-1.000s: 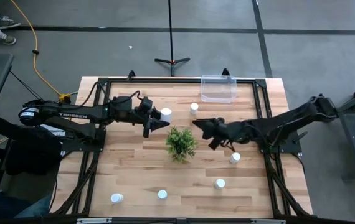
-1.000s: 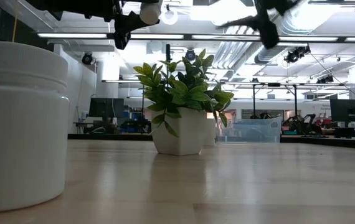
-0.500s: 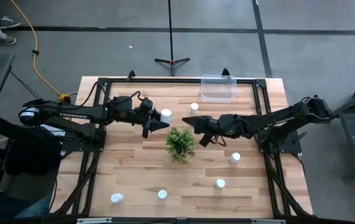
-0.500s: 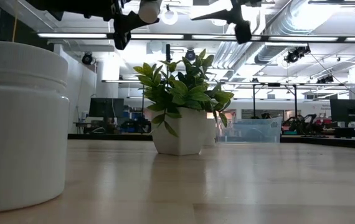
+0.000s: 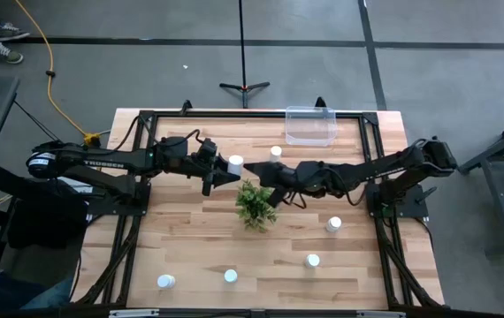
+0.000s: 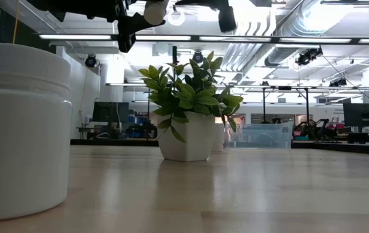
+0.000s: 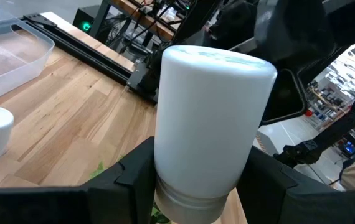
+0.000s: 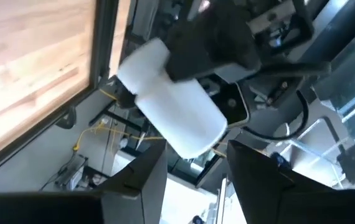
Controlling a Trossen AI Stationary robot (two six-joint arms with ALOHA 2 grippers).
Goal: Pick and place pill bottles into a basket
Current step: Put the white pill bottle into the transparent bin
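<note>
Left gripper is up in the air over the table's mid-left, just left of the plant, pinching a white pill bottle between its fingers; the left wrist view shows the bottle gripped at its cap end w/ the flat base pointing away, fingers pressed on both sides. In the low view the same bottle hangs near the ceiling lights, well above the tabletop. Right gripper reaches across from the right side, arm stretched over the plant's top edge, tips just beside the held bottle; its fingers are spread apart w/ nothing between them, and the right wrist view looks past them at the bottle in the other gripper. Can't tell if the right tips touch the bottle. Basket, a clear bin, sits at the table's far edge, right of centre. Another bottle stands near it, betw. basket and plant. Four more bottles stand on the wood: one right of the plant, one nearer the front, one front centre, one front left. The front-centre bottle fills the low view's left side, upright; the plant in its white pot stands mid-view.
</note>
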